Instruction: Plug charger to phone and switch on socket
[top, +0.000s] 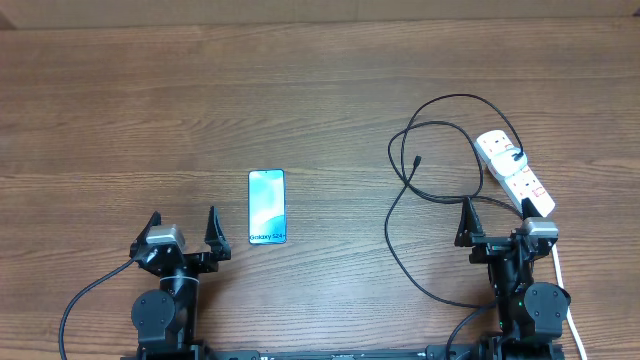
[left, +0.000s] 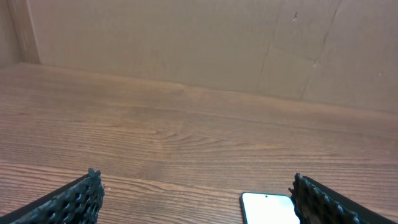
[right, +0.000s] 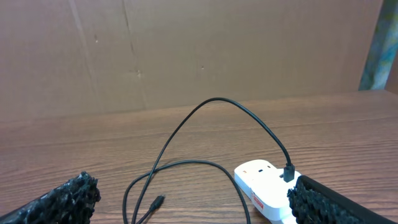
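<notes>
As the thin charger (right: 217, 99) loops, it seemingly enters the blocky white socket (right: 260, 174).

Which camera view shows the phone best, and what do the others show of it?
The overhead view: the whole phone lies flat, screen up. The left wrist view catches only one end at its bottom edge; the right wrist view shows none.

The table (top: 320, 80) is showing warm brown wood grain in long streaks. The phone (top: 267, 206) is glowing light blue-teal with dark lettering. Right of the phone, the charger (right: 216, 99) is showing solid black, and the socket (top: 515, 172) is showing white with small red switches. Behind the phone, a wall (left: 186, 37) is standing plain tan
</notes>
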